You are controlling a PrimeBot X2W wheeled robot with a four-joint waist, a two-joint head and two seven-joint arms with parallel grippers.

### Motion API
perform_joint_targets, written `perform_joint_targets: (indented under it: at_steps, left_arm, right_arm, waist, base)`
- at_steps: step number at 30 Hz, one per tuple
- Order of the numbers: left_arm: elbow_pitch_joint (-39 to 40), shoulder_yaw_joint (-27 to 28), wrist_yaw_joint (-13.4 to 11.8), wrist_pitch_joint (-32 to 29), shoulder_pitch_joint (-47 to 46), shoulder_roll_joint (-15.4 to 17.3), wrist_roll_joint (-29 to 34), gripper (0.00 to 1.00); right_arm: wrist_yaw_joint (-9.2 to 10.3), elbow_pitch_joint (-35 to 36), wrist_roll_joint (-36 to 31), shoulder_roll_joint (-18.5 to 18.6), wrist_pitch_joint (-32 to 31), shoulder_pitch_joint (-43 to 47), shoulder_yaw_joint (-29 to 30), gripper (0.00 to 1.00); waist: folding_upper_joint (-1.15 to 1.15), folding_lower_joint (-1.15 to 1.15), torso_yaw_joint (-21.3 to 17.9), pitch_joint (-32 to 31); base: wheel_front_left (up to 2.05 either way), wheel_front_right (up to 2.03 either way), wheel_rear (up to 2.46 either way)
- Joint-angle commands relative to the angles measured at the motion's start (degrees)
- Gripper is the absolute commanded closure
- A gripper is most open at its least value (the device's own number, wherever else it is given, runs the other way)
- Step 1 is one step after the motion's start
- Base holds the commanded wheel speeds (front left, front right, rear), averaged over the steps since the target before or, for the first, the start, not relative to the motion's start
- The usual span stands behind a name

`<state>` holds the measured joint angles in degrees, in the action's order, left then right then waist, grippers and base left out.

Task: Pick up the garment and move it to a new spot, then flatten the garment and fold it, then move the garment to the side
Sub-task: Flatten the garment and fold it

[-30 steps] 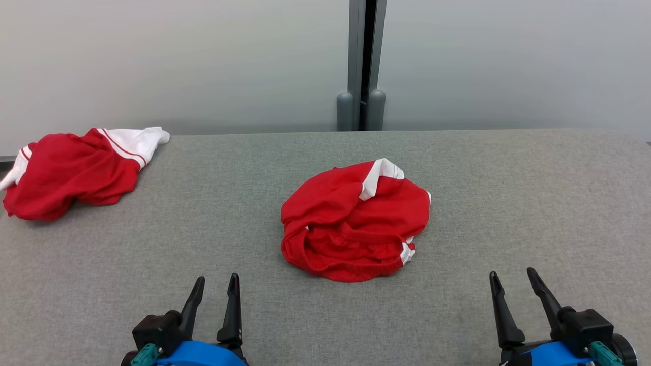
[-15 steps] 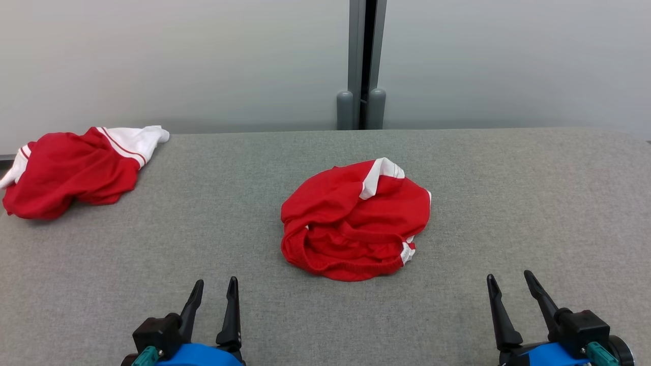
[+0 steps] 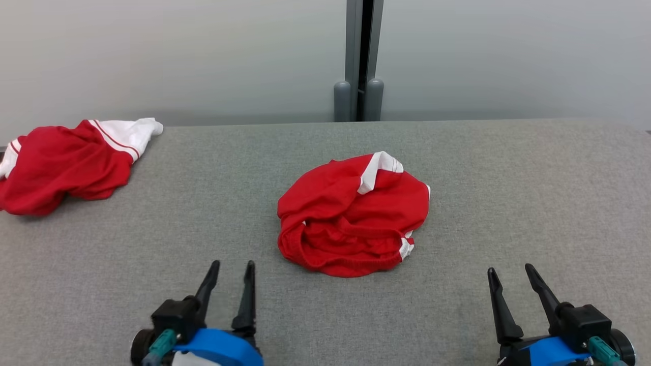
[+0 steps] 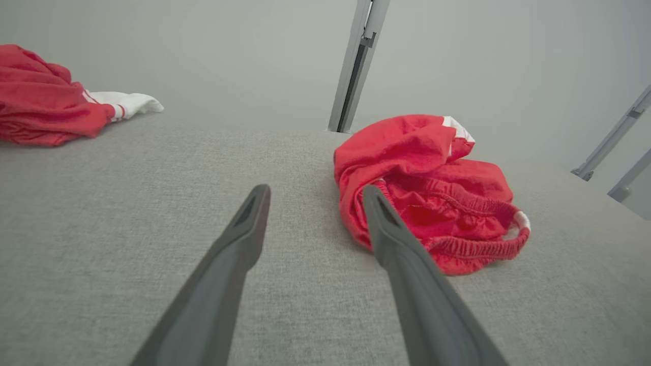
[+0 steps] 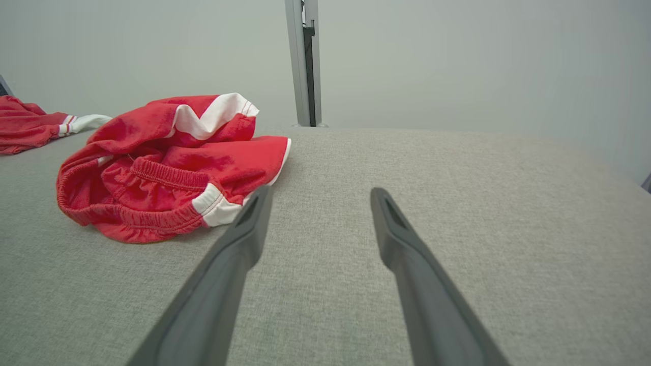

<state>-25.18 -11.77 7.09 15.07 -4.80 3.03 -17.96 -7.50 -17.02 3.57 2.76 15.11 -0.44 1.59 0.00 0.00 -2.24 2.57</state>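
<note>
A crumpled red garment [image 3: 351, 216] with white trim and an elastic waistband lies bunched in the middle of the grey fabric table [image 3: 508, 178]. My left gripper [image 3: 233, 264] stands open near the front edge, just left of and in front of the heap, with nothing in it. In the left wrist view the garment [image 4: 432, 193] lies just beyond the right fingertip of that gripper [image 4: 315, 189]. My right gripper [image 3: 509, 268] is open and empty at the front right, well clear of the cloth. The right wrist view has the garment [image 5: 168, 168] to the left of this gripper [image 5: 321, 190].
A second red and white garment [image 3: 61, 162] lies crumpled at the table's far left corner; it is also in the left wrist view [image 4: 40, 101] and the right wrist view [image 5: 25, 124]. A grey post [image 3: 358, 61] stands behind the table against a pale wall.
My left gripper has moved forward and a little to the right, toward the central garment. The head camera has shifted slightly. The right gripper and both garments have stayed put.
</note>
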Motion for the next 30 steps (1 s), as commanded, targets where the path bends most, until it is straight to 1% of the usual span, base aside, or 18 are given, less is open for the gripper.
perform_joint_targets:
  at_steps: [1, 3, 6, 9, 13, 14, 17, 19, 20, 21, 26, 30]
  left_arm:
    - [0.2, -1.8, 0.3, 0.2, -1.7, -0.1, 0.7, 0.00]
    - [-0.4, -4.5, 0.4, 0.2, -3.1, -0.1, 0.9, 0.00]
    - [-1.9, -9.6, 0.5, -1.5, -6.2, -0.2, 0.2, 0.00]
    - [-2.9, -16.3, 0.5, -4.0, -10.1, -0.2, -1.4, 0.00]
    - [-4.5, -24.9, 0.4, -8.9, -16.1, -0.1, -4.3, 0.00]
    - [-4.5, -24.9, 0.4, -8.9, -16.1, -0.1, -4.3, 0.00]
    - [-6.3, -29.7, 0.4, -11.9, -20.0, -0.1, -6.7, 0.00]
    - [-8.6, -31.4, 0.3, -13.9, -22.3, -0.1, -7.8, 0.00]
    - [-11.5, -32.5, -1.0, -16.2, -24.4, -0.1, -8.5, 0.00]
    - [-11.5, -32.5, -1.0, -16.2, -24.4, -0.1, -8.5, 0.00]
    - [-15.2, -34.1, -3.7, -19.2, -27.4, -0.1, -11.8, 0.00]
    - [-17.0, -35.8, -5.0, -20.8, -29.6, -0.1, -13.9, 0.00]
  right_arm:
    - [0.02, 0.5, -0.1, 0.2, 0.1, -0.8, 0.0, 0.00]
    - [0.02, 0.6, -0.2, 0.2, 0.1, -1.2, -0.2, 0.00]
    - [0.02, 0.8, -0.2, 0.2, 0.1, -1.9, -0.7, 0.00]
    - [0.02, 0.7, -0.2, 0.2, 0.1, -2.4, -1.1, 0.00]
    - [0.02, 0.6, -0.1, 0.2, 0.1, -3.4, -2.0, 0.00]
    - [0.02, 0.6, -0.1, 0.2, 0.1, -3.4, -2.0, 0.00]
    - [0.02, 0.5, 0.3, 0.2, 0.1, -4.0, -2.6, 0.00]
    - [0.02, 0.4, 0.4, 0.2, 0.1, -4.4, -3.1, 0.00]
    - [0.02, 0.4, 0.7, 0.2, 0.1, -4.7, -3.6, 0.00]
    - [0.02, 0.4, 0.7, 0.2, 0.1, -4.7, -3.6, 0.00]
    - [0.01, 0.4, 0.9, 0.2, 0.1, -5.0, -3.7, 0.00]
    - [0.01, 0.3, 1.4, 0.2, 0.1, -5.2, -4.0, 0.00]
  waist:
    - [0.00, 0.00, -0.2, 0.4]
    - [0.00, 0.00, -0.5, 1.0]
    - [0.00, 0.00, -1.2, 1.9]
    - [0.00, 0.00, -2.2, 3.1]
    - [0.00, 0.00, -4.4, 5.1]
    - [0.00, 0.00, -4.4, 5.1]
    - [0.00, 0.00, -6.2, 6.6]
    - [0.00, 0.00, -7.6, 7.4]
    - [0.00, 0.00, -9.0, 8.2]
    - [0.00, 0.00, -9.0, 8.2]
    - [0.00, 0.00, -11.4, 9.6]
    - [0.00, 0.00, -12.6, 10.0]
  base:
    - [0.00, 0.00, 0.00]
    - [0.00, 0.00, 0.00]
    - [0.00, 0.00, 0.00]
    - [0.00, 0.00, 0.00]
    - [0.00, 0.00, 0.00]
    - [0.00, 0.00, 0.00]
    - [0.00, 0.00, 0.00]
    - [0.00, 0.00, 0.00]
    - [0.00, 0.00, 0.00]
    - [0.00, 0.00, 0.00]
    - [0.00, 0.00, 0.00]
    - [0.00, 0.00, 0.00]
